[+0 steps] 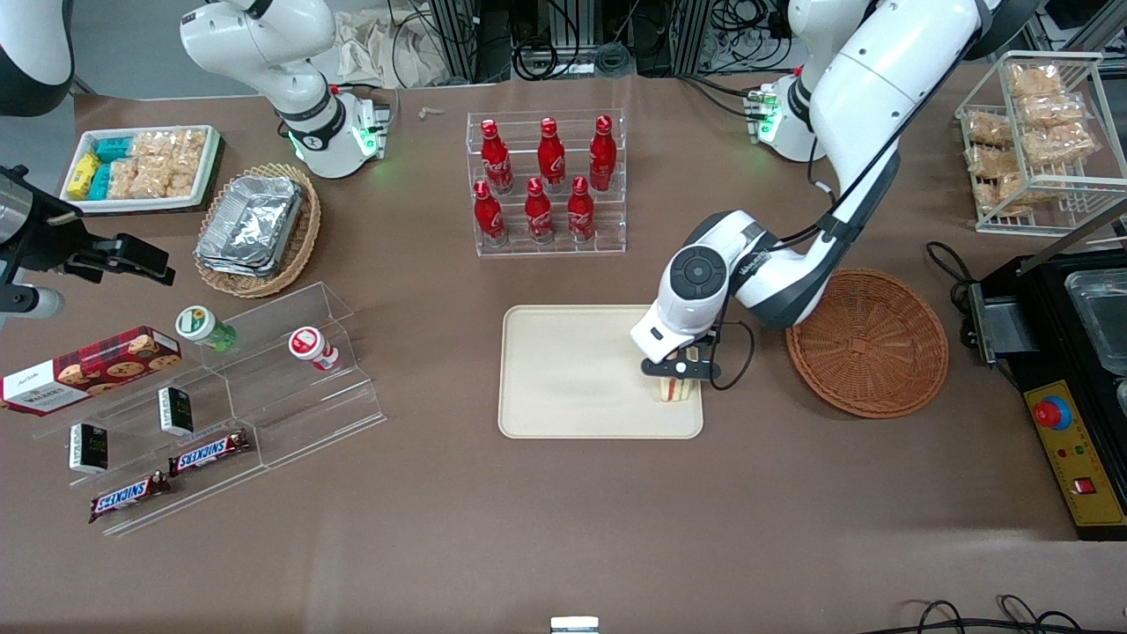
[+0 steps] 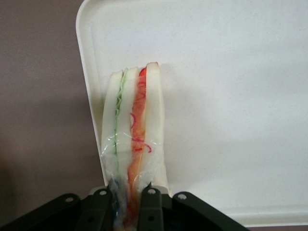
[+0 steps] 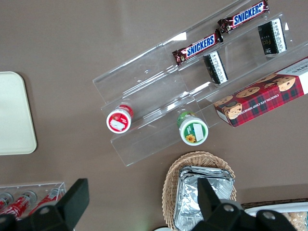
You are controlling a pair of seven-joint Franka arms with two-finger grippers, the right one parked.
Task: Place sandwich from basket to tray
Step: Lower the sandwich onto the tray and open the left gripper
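- I have the gripper (image 1: 679, 370) low over the tray (image 1: 563, 370), at its end nearest the basket (image 1: 867, 343), jaws pinched on the sandwich (image 1: 671, 389).
- The sandwich stands on edge, close to the tray's rim; I judge it is touching down or nearly so, ready for release.
- The basket looks empty.
- The forearm reaches in from the basket, wrist bent down so the fingers (image 2: 149, 211) point at the tray.

Gripper (image 1: 678, 368) (lowered) clamped on sandwich (image 1: 672, 388).
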